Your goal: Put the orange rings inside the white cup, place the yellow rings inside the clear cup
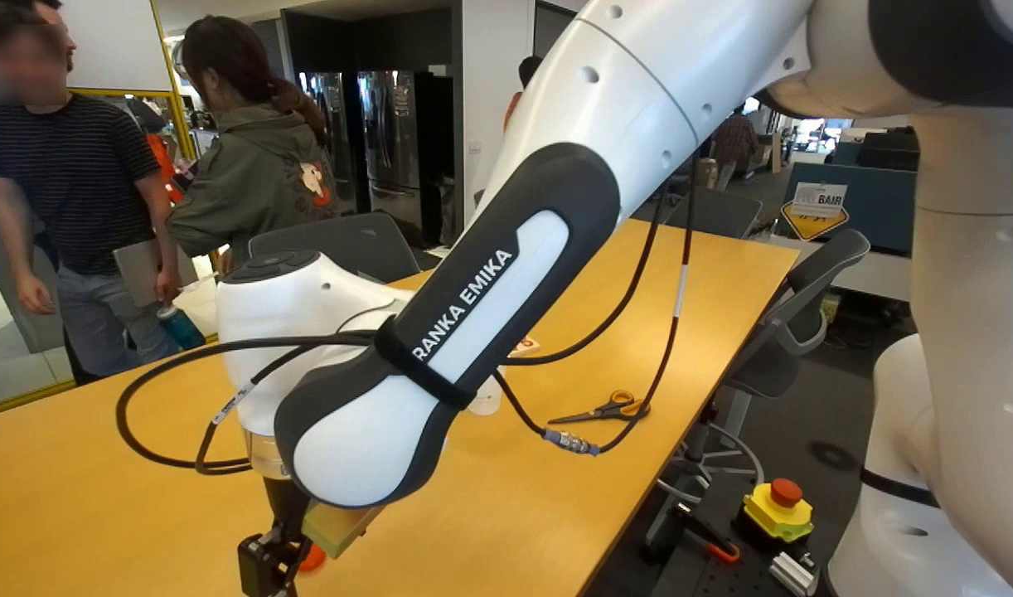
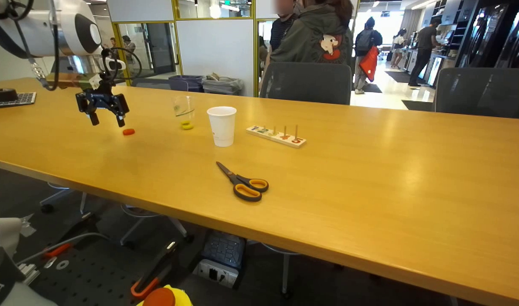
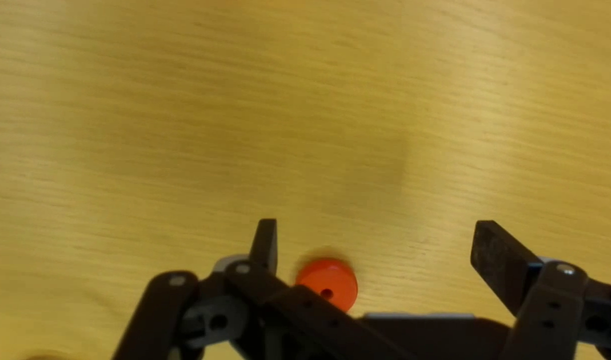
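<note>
I have a big table (image 2: 370, 191) to work on. Over it reaches my robot arm (image 1: 515, 274), and at its end the end effector (image 2: 108, 124) is spread wide, holding nothing. The white cup (image 2: 222, 127) stands upright on the table, but I can't see its bottom from here, so I can't say if any rings are in it. Near it stands the clear cup (image 2: 183, 103). The yellow rings (image 2: 186, 126) look to be at the bottom of that one (from far off I can't count them), so I think the yellow job is done. Then there is one orange ring (image 3: 335, 274), lying flat on the table below the end effector. I'd say the orange job is not done: I need to pinch this ring, lift it, and drop it in the white cup.
</note>
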Controlling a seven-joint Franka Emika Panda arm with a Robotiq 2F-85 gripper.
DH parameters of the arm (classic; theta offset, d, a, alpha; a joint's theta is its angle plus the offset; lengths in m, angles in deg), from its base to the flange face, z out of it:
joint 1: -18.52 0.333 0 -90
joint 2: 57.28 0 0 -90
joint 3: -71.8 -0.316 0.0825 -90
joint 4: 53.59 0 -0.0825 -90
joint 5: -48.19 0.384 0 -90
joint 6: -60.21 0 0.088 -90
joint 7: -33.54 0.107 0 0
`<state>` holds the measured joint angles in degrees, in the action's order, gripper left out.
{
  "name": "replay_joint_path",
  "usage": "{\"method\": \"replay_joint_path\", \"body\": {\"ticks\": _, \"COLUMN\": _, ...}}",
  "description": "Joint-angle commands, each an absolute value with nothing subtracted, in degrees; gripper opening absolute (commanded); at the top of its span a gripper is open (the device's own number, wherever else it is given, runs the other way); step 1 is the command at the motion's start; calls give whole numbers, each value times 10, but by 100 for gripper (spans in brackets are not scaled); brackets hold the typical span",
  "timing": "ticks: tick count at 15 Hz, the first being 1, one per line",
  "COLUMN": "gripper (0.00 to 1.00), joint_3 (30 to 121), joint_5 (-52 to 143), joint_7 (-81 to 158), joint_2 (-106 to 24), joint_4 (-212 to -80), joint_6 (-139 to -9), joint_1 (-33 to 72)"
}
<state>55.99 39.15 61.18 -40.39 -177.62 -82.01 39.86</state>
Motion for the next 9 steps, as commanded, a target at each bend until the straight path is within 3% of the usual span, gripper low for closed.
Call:
{"method": "replay_joint_path", "body": {"ticks": 1, "gripper": 100, "joint_3": 586, "joint_5": 389, "joint_7": 615, "joint_2": -359, "joint_4": -1736, "joint_6": -839, "joint_1": 415}}
{"method": "replay_joint_path", "body": {"ticks": 9, "gripper": 100, "joint_3": 632, "joint_5": 362, "joint_7": 638, "joint_2": -336, "joint_4": -1722, "joint_6": -879, "joint_1": 449}}
